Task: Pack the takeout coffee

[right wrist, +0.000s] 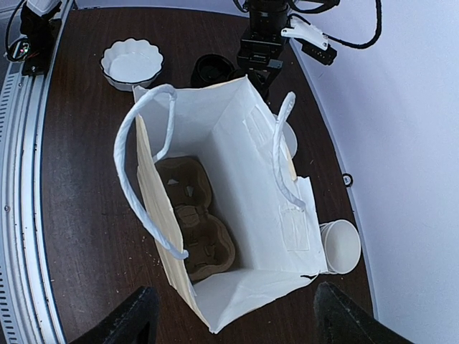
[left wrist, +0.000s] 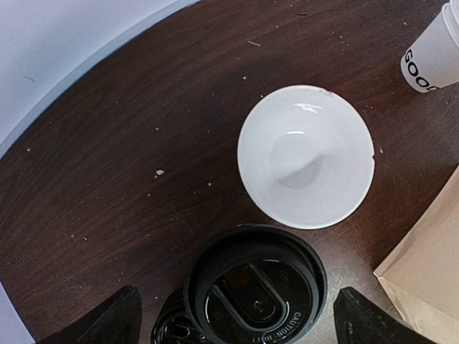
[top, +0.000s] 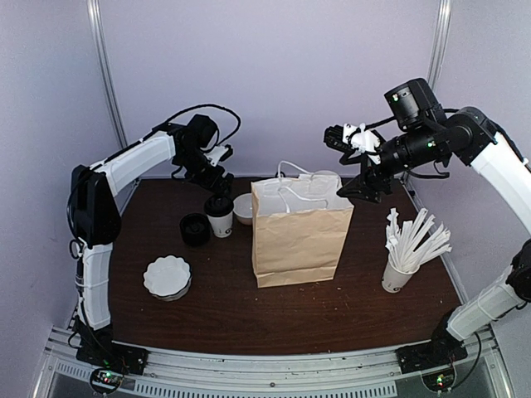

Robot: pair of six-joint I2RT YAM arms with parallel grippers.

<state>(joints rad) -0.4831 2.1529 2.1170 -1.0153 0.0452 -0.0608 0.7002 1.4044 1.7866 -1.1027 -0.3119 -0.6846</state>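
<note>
Takeout coffee (top: 221, 219) stands left of the bag (top: 299, 240); cup carrier (right wrist: 193, 222) lies inside it.

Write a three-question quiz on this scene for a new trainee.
1. True or false: the takeout coffee is already inside the paper bag.
2. Multiple choice: what lies at the bottom of the paper bag? A) a cardboard cup carrier B) folded napkins C) a black lid
3. Short answer: which is above the takeout coffee, the left hand or the right hand?

Key:
1. False. It stands on the table beside the bag.
2. A
3. The left hand. It is open, and the right hand is over the bag.
</note>
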